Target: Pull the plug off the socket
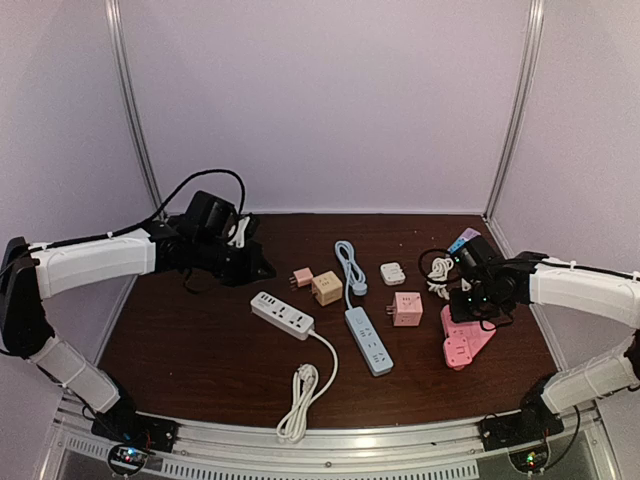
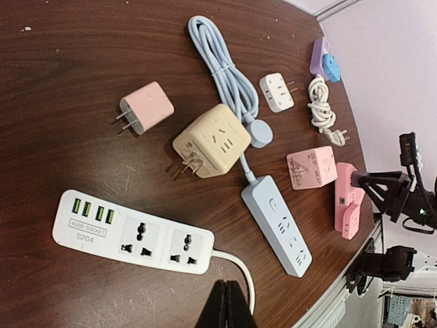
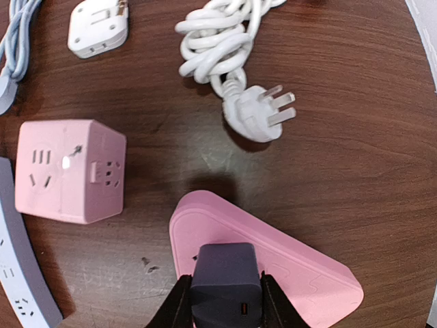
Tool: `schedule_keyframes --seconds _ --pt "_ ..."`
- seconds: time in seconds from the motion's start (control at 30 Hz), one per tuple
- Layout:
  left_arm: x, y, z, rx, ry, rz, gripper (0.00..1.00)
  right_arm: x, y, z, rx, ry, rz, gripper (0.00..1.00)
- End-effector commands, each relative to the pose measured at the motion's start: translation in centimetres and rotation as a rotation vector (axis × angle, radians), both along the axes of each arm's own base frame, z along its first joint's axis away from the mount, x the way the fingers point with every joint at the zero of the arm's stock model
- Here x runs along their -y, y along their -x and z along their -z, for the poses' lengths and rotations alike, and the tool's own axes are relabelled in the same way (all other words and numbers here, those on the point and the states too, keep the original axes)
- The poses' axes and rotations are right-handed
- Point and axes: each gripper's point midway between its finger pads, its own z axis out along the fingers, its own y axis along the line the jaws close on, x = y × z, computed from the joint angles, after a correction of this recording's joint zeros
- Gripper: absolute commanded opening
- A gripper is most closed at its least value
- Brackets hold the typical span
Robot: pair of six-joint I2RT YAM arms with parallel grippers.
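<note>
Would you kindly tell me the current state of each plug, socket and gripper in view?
pink triangular socket: lying flat, dark plug on it
dark plug: apparently plugged in, gripped from both sides
right gripper: shut on the dark plug
left gripper: shut, empty
white power strip: outlets empty
blue power strip: outlets empty
white cable: coiled, unplugged
</note>
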Motion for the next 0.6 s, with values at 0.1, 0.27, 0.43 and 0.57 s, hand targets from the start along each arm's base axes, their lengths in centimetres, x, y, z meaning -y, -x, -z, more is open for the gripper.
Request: schedule_keyframes --seconds 0.1,0.27,0.43,0.57 --pt "2.5 0.4 -0.8 0.015 0.074 0.042 0.00 -4.7 0.8 -2.7 0.051 -0.076 -0.061 0.01" --pt "4.0 1.5 -0.4 0.001 0.089 0.077 0.00 -8.3 1.4 -2.6 0.062 -0.118 -0.118 0.00" --pt "6.8 3.3 0.2 -0.018 0.119 0.141 0.00 -10.2 1.6 -1.8 0.058 -0.129 -0.134 0.00" --pt "10.3 5.3 1.1 -0.043 0.135 0.223 0.00 -10.1 2.1 -1.2 0.062 -0.146 -0.108 0.00"
